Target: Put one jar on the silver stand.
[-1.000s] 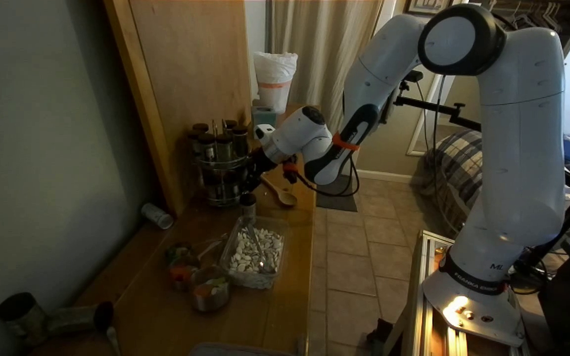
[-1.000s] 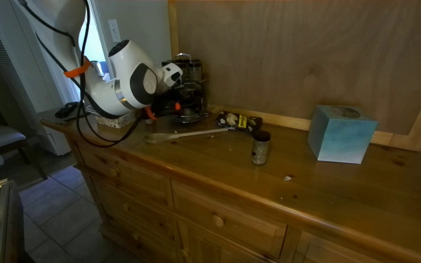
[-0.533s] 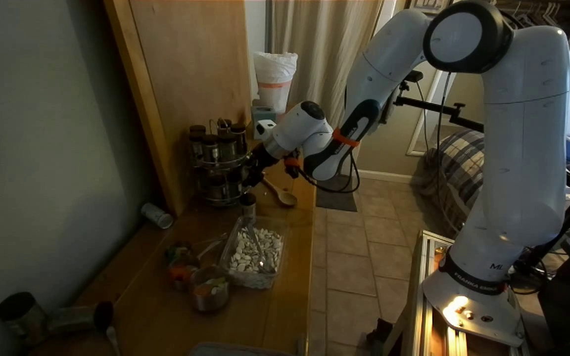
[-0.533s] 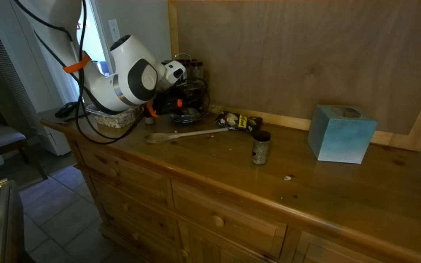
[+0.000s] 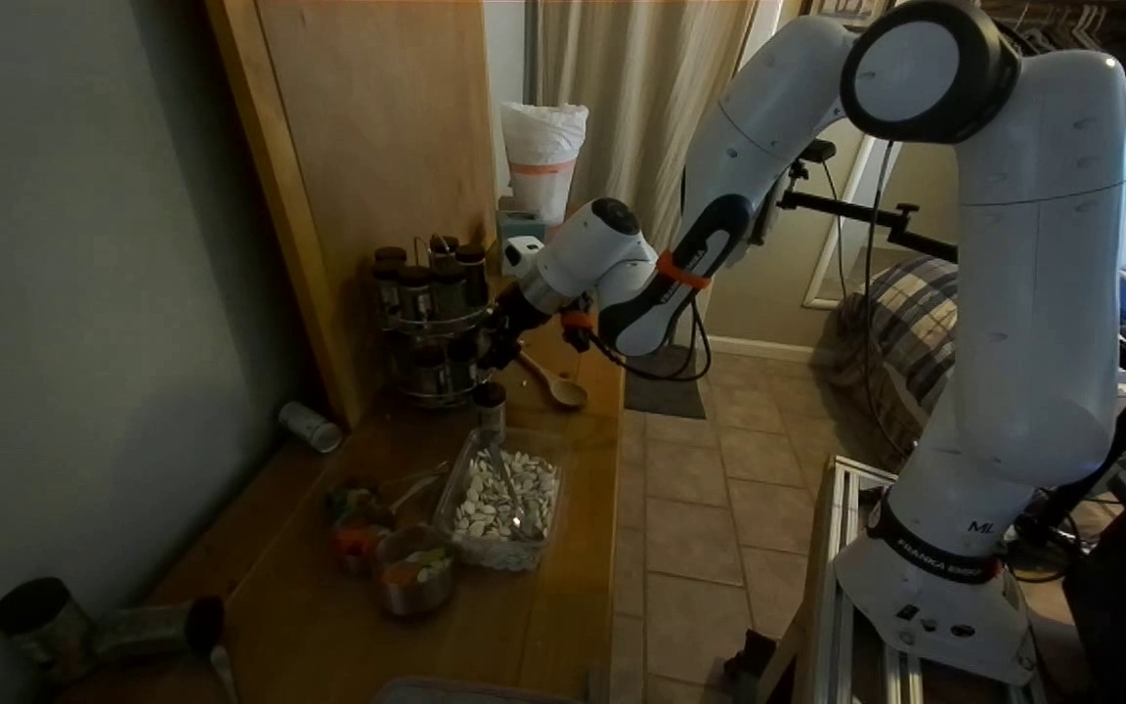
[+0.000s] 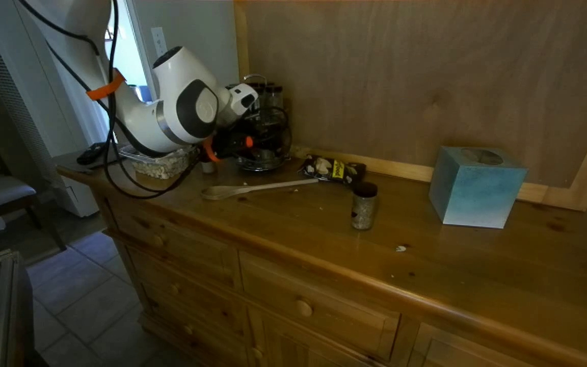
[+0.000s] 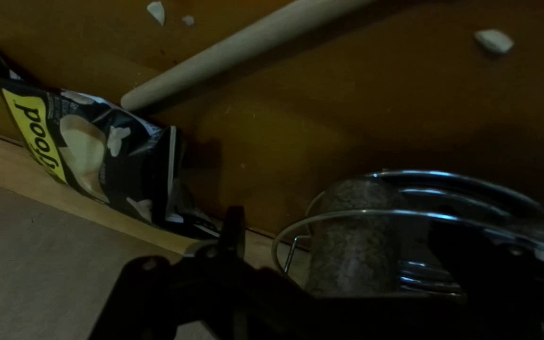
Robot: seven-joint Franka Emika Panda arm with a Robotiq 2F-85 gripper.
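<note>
Spread wide, my gripper [image 7: 340,236] has a finger on either side of a jar [image 7: 354,250], and the wrist view shows me a gap between the jar and each finger. That jar sits within the silver stand [image 7: 423,214]: a curved wire passes across its side, and more rings run on to its right. In both exterior views my fingertips are too dark to make out. My arm [image 5: 763,117] reaches from the right in an exterior view, its end just beside the stand's lower tier; a cluster of dark-lidded jars [image 5: 431,288] stands upright in the upper tier, left of my gripper and higher. Nearer and lower, a loose jar [image 5: 491,413] stands on the dresser top [image 5: 524,636], just beyond a clear tub [image 5: 495,554] of pale pieces [image 5: 485,504]. On the near side of the stand, in an exterior view, lies a wooden spoon [image 6: 268,186], its handle end just beside a black snack bag [image 6: 326,167] to the stand's right; farther right and nearer, a lone jar [image 6: 364,210] stands upright, well apart from my gripper.
</note>
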